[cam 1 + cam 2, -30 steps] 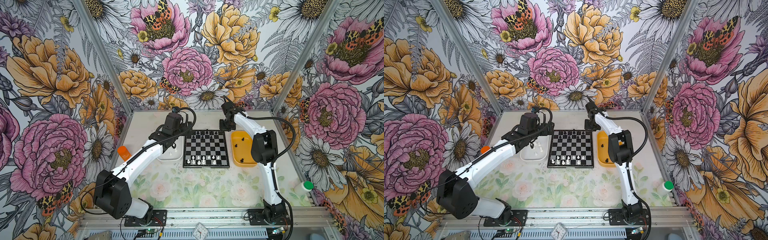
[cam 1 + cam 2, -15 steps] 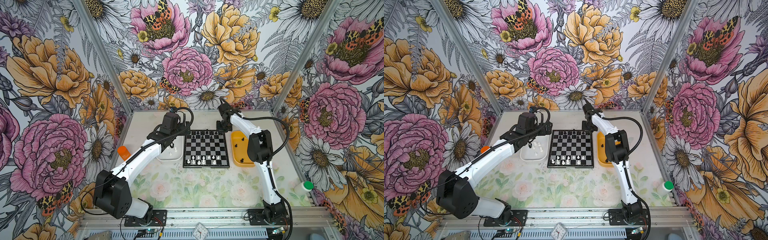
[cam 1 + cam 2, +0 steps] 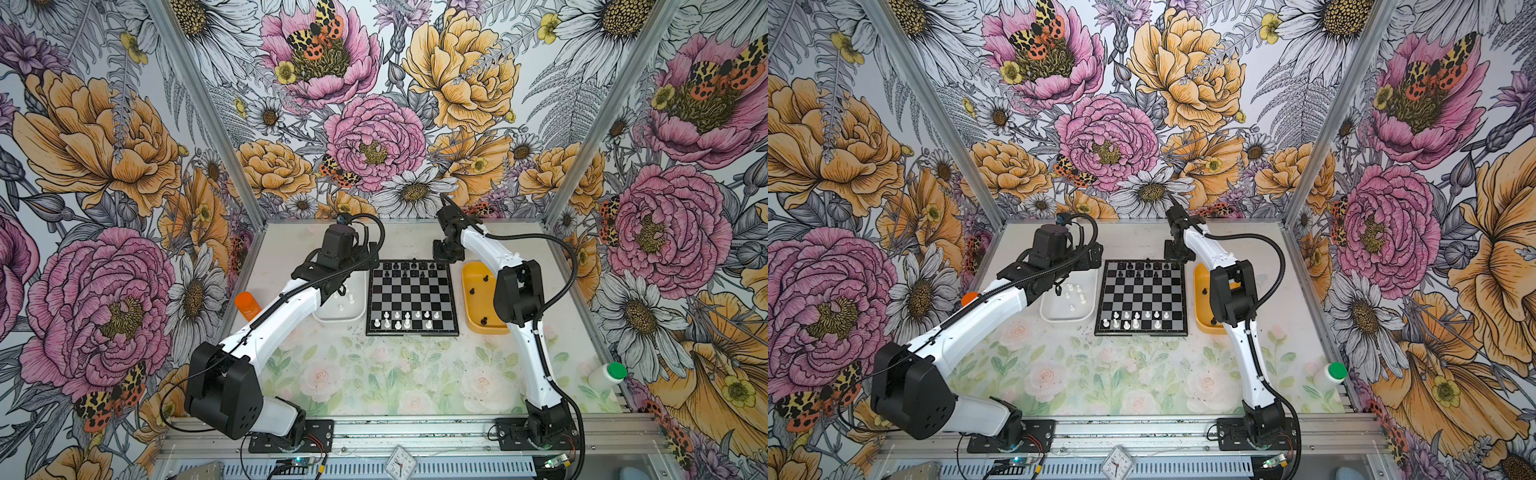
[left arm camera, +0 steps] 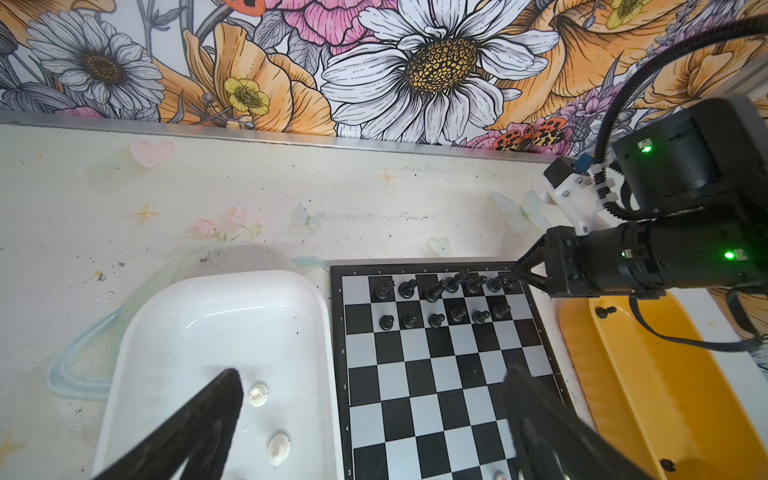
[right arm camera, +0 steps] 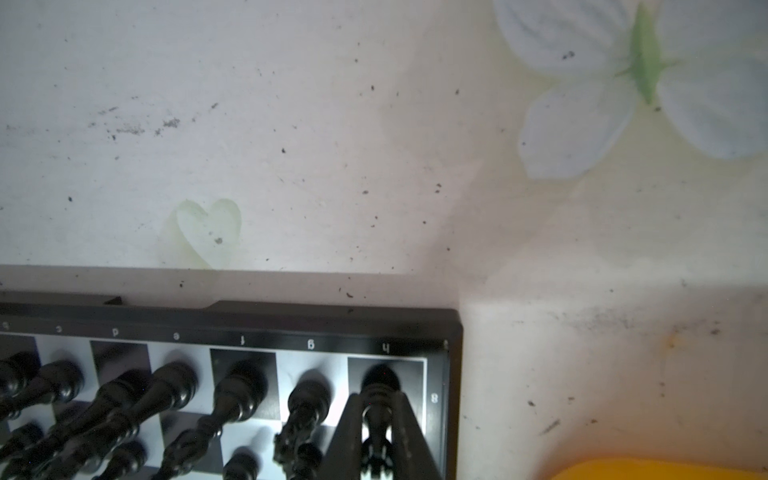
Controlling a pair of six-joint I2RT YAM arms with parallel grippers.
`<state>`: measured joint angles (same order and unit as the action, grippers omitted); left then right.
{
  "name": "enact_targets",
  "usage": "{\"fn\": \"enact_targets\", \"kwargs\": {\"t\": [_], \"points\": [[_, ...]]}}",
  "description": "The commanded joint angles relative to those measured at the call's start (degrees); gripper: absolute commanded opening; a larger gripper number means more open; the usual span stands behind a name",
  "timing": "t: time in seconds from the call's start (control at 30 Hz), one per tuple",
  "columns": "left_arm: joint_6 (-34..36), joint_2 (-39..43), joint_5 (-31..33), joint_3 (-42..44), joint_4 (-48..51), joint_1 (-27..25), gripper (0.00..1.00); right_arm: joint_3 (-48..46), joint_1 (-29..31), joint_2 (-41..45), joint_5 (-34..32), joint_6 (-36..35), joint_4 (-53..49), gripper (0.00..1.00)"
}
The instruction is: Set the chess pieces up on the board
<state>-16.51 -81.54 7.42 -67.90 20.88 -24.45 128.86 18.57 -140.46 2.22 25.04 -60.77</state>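
- Flower-papered walls enclose a pale rose-printed worktop [image 3: 374, 374], and neither has altered in the last second.
- Lying flat on it, the square black-and-silver checkered chessboard [image 3: 412, 299] has not shifted. The rectangular white plastic tray [image 3: 332, 316] sits just beside its left edge and the rectangular yellow plastic tray [image 3: 476, 303] just beside its right.
- Right end effector [image 5: 376, 415]: it has moved only a little and is at the board's far right corner. Its fingers are closed on a tall black plastic chessman [image 5: 379, 380], whose foot appears to rest on the corner square lettered h.
- Left end effector [image 4: 372, 380]: it has hardly moved. It hangs fully open and empty, one finger over the white tray and the other over the board.
- For the task, this looks like a placement that only needs letting go. The far black row would then be filled except for its left corner.
- Six black plastic pawns [image 4: 436, 320] stand in the next row, with both end squares bare.
- At least two loose black chessmen [image 4: 604, 311] wait in the yellow tray.
- Several small white plastic chessmen [image 4: 257, 394] remain in the white tray, so the near white rows [image 3: 398, 326] are unfinished too.
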Motion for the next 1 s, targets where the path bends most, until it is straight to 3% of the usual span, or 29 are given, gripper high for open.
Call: {"fn": "enact_targets", "kwargs": {"t": [0.0,0.13,0.47,0.7,0.8,0.97], "points": [[0.7,1.5,-1.3,0.5,0.1,0.6,0.99,2.0,0.4,-1.0,-0.3,0.5,-0.4,0.19],[0.6,1.4,-1.2,0.5,0.1,0.6,0.99,2.4,0.4,-0.7,-0.1,0.5,-0.4,0.22],[1.0,1.5,-1.4,0.2,0.0,1.1,0.99,5.0,0.4,1.4,-0.4,0.5,-0.4,0.42],[0.9,1.8,-2.6,1.7,-2.5,2.9,0.99,6.1,0.2,7.7,-3.0,0.2,-1.1,0.50],[-0.3,2.0,-2.1,4.4,-5.5,3.9,0.99,3.3,0.2,12.2,-6.2,-0.9,-2.1,0.50],[-6.9,1.0,3.6,5.4,-6.0,2.5,0.99,-10.2,-1.5,23.0,-10.1,-3.0,-2.7,0.51]]}}
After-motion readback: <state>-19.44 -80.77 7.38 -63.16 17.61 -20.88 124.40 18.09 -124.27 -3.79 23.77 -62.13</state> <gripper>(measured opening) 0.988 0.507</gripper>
